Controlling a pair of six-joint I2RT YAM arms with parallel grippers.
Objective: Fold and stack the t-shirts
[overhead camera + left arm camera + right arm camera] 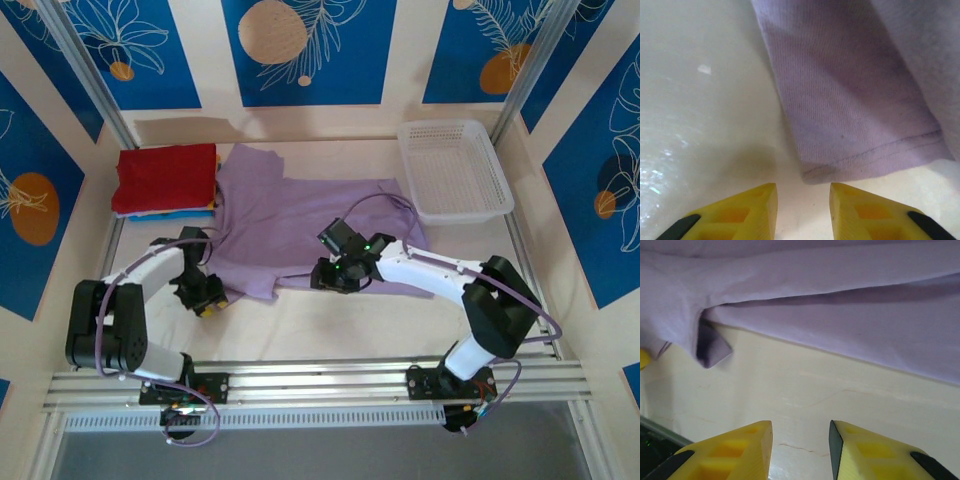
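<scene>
lavender tee (300, 215) lay spread mid-table, beside the red-topped folded stack (165, 175). both the left gripper (803, 212) and right gripper (800, 452) hovered just short of its near edge, fingers apart, empty. closing there might have pinched only air.

Under the red folded t-shirt (166, 170), left of the lavender t-shirt (300, 215), the others show you just thin yellow and blue edges. The right arm (430, 268) covers part of the lavender t-shirt's near hem; both wrist views crop it.
</scene>
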